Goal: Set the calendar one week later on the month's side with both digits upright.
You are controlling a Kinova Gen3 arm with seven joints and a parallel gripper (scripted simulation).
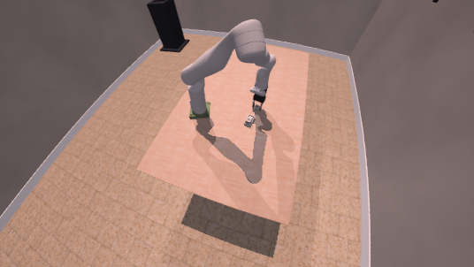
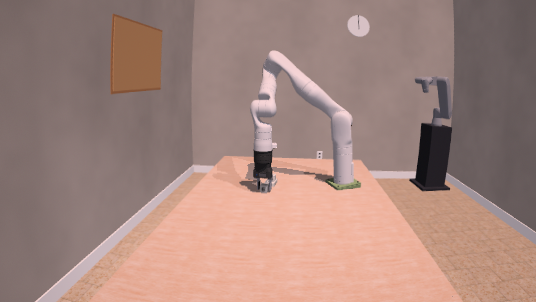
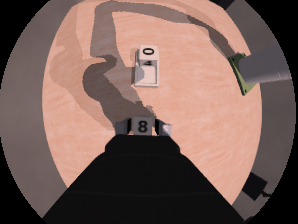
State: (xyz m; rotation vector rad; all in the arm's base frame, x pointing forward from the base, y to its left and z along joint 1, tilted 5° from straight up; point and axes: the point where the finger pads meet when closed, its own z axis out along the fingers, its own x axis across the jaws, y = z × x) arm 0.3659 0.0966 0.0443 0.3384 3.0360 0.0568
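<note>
In the wrist view a white cube showing an 8 (image 3: 141, 124) sits right at my gripper (image 3: 143, 124), between the fingertips; the fingers are closed in on its two sides. Further out lies the small grey calendar tray (image 3: 145, 83) (image 1: 253, 118) with a white block in it. A cube face showing a 0 (image 3: 147, 51) is at its far end. In the top view my gripper (image 1: 257, 106) hangs low just beside the tray. In the exterior view my gripper (image 2: 264, 181) is close to the table, with small white pieces (image 2: 264, 187) under it. The month's name is too small to read.
The arm's green base plate (image 1: 199, 111) (image 2: 343, 184) (image 3: 240, 76) stands on the pink table top (image 1: 230, 159). A black pedestal (image 1: 167, 24) (image 2: 431, 156) stands off the table at the room's far corner.
</note>
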